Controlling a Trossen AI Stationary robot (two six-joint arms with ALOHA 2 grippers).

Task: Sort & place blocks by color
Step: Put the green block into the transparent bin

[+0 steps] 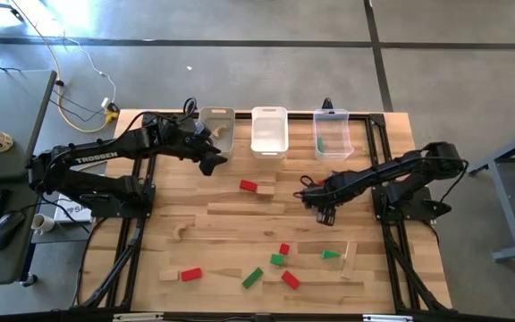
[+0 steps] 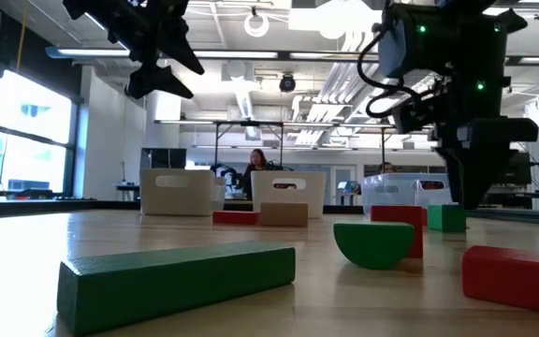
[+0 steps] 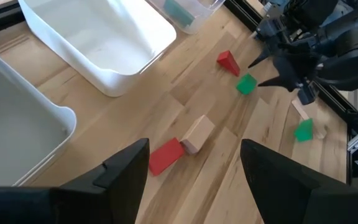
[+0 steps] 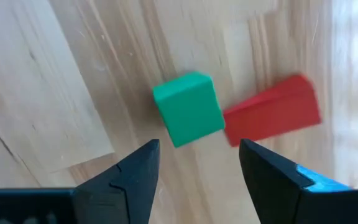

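Observation:
Red, green and plain wooden blocks lie flat on the table. A green cube [image 4: 188, 109] and a red wedge [image 4: 272, 118] lie side by side on the wood, just beyond the fingertips of my right gripper [image 4: 199, 144], which hangs open above them and touches neither. In the high view my right gripper [image 1: 322, 211] is right of the table's middle. My left gripper [image 1: 211, 162] hovers open near the left bin [image 1: 217, 125], above a red block [image 3: 165, 155] and a plain block [image 3: 197, 134].
Three bins stand along the far edge: the left bin, a middle bin [image 1: 269, 130] and a right bin [image 1: 332, 134] with a green piece inside. More blocks lie toward the near edge, among them a green bar [image 1: 253, 277], a red block [image 1: 191, 275] and a plain slab [image 1: 349, 259].

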